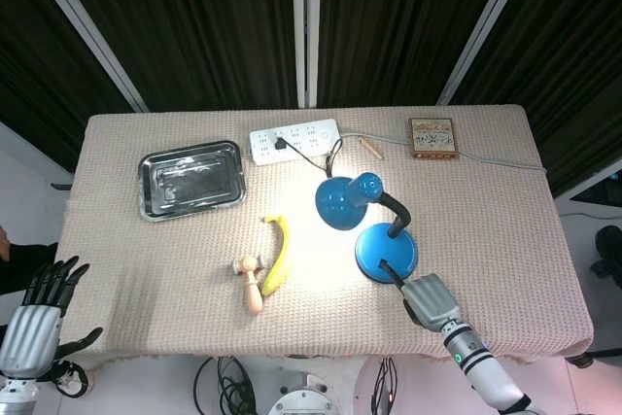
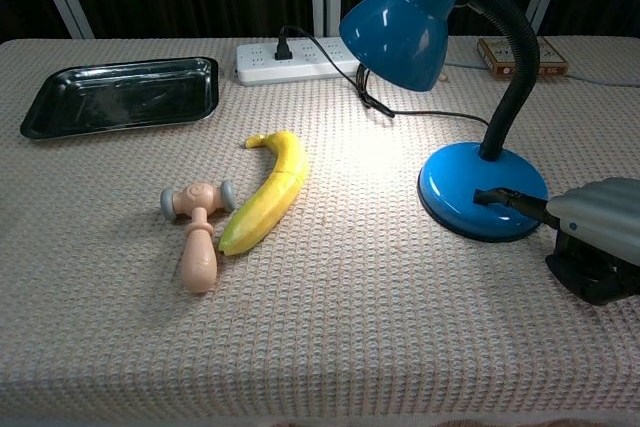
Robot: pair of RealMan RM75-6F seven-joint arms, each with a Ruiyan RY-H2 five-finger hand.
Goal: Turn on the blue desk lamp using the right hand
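The blue desk lamp (image 1: 386, 250) stands right of the table's middle, its shade (image 2: 400, 27) tilted down to the left. It is lit and throws a bright patch on the cloth beside the banana. My right hand (image 1: 428, 300) lies at the near side of the lamp's base (image 2: 480, 187), with one dark finger (image 2: 510, 197) stretched out and its tip on the base. The rest of that hand is curled in and holds nothing. Off the table at the bottom left hangs my left hand (image 1: 39, 313), fingers spread and empty.
A banana (image 2: 265, 192) and a small wooden toy hammer (image 2: 198, 232) lie left of the lamp. A steel tray (image 1: 190, 179) sits at the back left. Behind the lamp are a white power strip (image 1: 294, 140) holding its plug and a small box (image 1: 432, 137).
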